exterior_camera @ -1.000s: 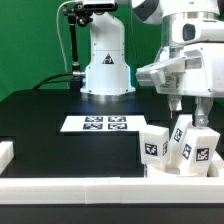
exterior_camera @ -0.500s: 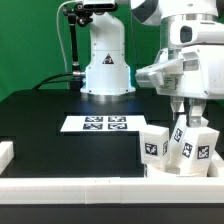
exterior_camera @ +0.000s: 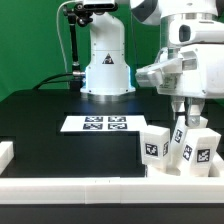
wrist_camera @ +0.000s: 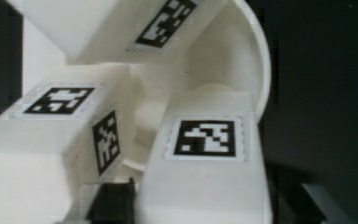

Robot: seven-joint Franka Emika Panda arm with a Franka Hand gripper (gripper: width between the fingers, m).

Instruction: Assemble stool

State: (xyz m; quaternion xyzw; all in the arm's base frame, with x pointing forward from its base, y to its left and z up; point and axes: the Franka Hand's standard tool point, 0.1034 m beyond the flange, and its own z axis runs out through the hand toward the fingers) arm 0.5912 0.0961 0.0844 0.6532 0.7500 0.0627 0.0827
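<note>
Several small white stool legs with black-and-white tags (exterior_camera: 153, 143) stand crowded at the exterior view's front right, against the white rail. My gripper (exterior_camera: 187, 118) hangs right over them, its fingers down among the leg tops. In the wrist view the gripper (wrist_camera: 211, 205) straddles one tagged leg (wrist_camera: 208, 170). One dark finger (wrist_camera: 114, 205) lies against that leg and the other against its far side. The jaws are closed on the leg. A broad curved white part (wrist_camera: 265, 70), seemingly the round seat, rises behind the legs. The seat does not show clearly in the exterior view.
The marker board (exterior_camera: 100, 124) lies flat mid-table. A long white border rail (exterior_camera: 90, 188) runs along the front edge, and a short piece (exterior_camera: 5, 152) sits at the exterior view's left. The arm's white base (exterior_camera: 107, 70) stands at the back.
My gripper has closed on one of the legs. Little else has moved.
</note>
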